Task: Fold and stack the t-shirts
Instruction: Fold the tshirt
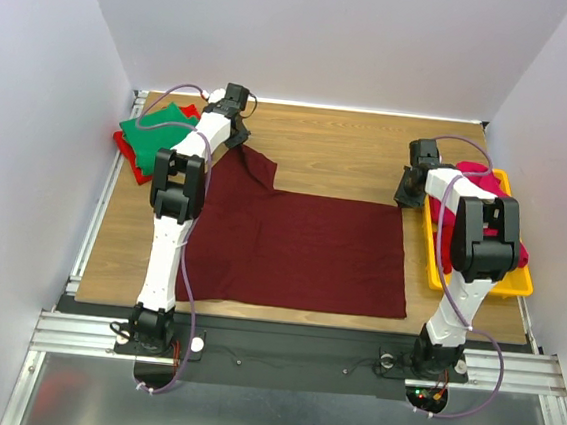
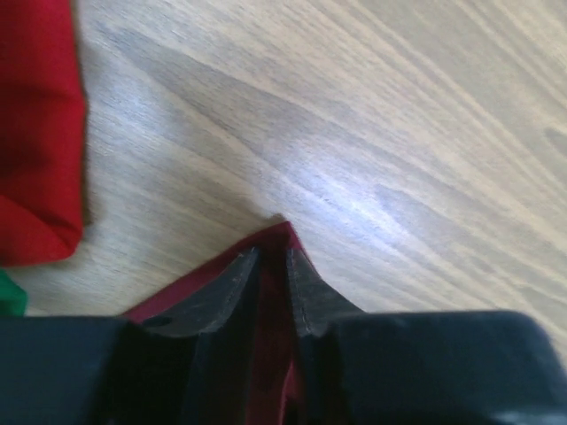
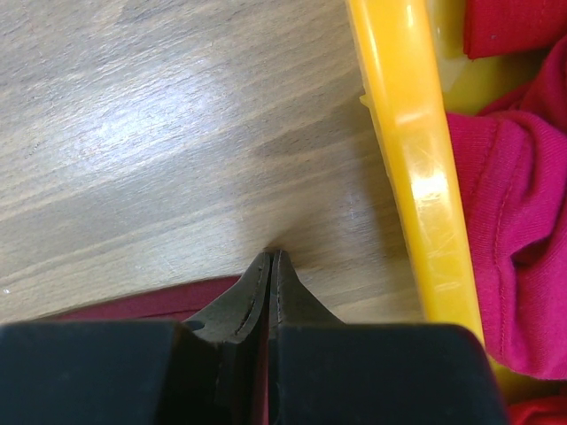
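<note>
The dark maroon cloth t-shirt [image 1: 300,249] is lying spread on the wooden table [image 1: 350,144], its left part hiding under the white left arm [image 1: 167,252]. The left gripper [image 2: 273,252] is clamping its far left corner. The right gripper [image 3: 270,257] is pinching its far right edge, jaws together, cloth barely showing. Left of the maroon shirt, a folded green t-shirt [image 1: 156,132] is covering most of a red t-shirt [image 1: 119,143]. To its right, a bright pink t-shirt [image 3: 509,221] is sitting in a yellow plastic tray [image 3: 407,133].

The maroon t-shirt [image 1: 300,249] is matt cloth, the table [image 1: 350,149] smooth wood.
</note>
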Controlling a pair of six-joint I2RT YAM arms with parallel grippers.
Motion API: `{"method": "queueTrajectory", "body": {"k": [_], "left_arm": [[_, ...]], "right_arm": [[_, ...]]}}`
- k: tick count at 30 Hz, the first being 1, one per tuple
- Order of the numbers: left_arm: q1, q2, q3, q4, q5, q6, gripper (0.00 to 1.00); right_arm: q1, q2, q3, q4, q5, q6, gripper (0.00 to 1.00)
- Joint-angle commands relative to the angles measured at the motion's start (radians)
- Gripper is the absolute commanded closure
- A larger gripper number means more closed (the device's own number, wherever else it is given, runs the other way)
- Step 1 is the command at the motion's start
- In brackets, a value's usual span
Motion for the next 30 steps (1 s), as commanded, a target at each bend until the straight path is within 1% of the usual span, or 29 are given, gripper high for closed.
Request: {"method": "queueTrajectory", "body": {"k": [1,3,8,13,16,23,30], "left_arm": [[0.000,0.007,0.034,-0.034,-0.027,0.006,0.89],[0.002,0.006,0.034,-0.033,-0.019,0.017,1.00],[0.003,-0.020,0.016,-0.010,0.016,0.032,1.00],[0.011,-0.124,-0.059,0.034,0.012,0.047,1.00],[0.017,-0.157,-0.097,0.058,0.018,0.070,1.00],[0.022,-0.162,-0.094,0.036,0.059,0.084,1.00],[0.022,-0.286,-0.225,0.085,0.038,0.097,1.00]], "right_arm": [[0.005,-0.027,-0.029,-0.006,-0.048,0.009,0.97],[0.005,-0.029,-0.031,-0.006,-0.048,0.009,0.97],[0.005,-0.040,-0.023,-0.008,-0.051,0.010,0.98],[0.005,-0.083,-0.014,-0.010,-0.056,0.013,1.00],[0.005,-0.104,-0.015,-0.013,-0.057,0.010,1.00],[0.005,-0.147,-0.026,-0.020,-0.061,0.010,1.00],[0.005,-0.210,-0.054,-0.036,-0.074,0.006,1.00]]}}
